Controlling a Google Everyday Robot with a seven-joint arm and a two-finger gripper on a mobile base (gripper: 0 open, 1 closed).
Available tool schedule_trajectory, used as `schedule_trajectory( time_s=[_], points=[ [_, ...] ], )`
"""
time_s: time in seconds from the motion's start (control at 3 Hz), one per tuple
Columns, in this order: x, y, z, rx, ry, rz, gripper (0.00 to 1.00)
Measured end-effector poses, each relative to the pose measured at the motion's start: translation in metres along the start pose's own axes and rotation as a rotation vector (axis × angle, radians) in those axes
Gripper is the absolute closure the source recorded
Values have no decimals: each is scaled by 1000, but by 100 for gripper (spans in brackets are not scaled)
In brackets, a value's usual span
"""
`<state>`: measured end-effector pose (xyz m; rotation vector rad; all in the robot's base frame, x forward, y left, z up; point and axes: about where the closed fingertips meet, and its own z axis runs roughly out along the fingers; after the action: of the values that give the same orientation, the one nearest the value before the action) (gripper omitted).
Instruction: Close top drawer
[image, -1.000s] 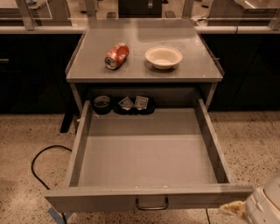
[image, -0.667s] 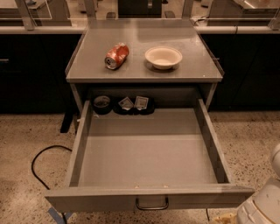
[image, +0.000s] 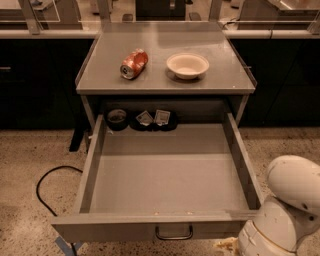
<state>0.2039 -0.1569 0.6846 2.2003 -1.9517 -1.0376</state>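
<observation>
Here, a grey metal cabinet (image: 165, 82) is seen from above, with its top drawer (image: 167, 172) pulled fully out toward the camera. The drawer's tall front panel (image: 115, 231) runs along the bottom edge of the view, with its small dark handle (image: 173, 233) at the centre.

Over the last second the drawer has not moved; it is as far out as before. What has changed is the robot's white arm (image: 290, 210) at the lower right. It dipped in from the corner of the view and now stands higher and larger, just beside the drawer's right front corner. That suggests the robot is lining up for a push, and the closing itself has not begun.

The gripper (image: 226, 244) shows only as a pale yellowish tip at the bottom edge, below the front panel and to the right of the handle. It is open, but whether it touches the panel cannot be told. No held object shows.

On the cabinet top lie a crushed red can (image: 134, 63) and a pale bowl (image: 187, 65).
</observation>
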Motion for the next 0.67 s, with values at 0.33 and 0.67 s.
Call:
schedule_trajectory(
  time_s=[0.33, 0.67],
  points=[
    [-13, -31, 7, -12, 38, -73, 0],
    [-11, -39, 4, 2, 44, -68, 0]
  ],
)
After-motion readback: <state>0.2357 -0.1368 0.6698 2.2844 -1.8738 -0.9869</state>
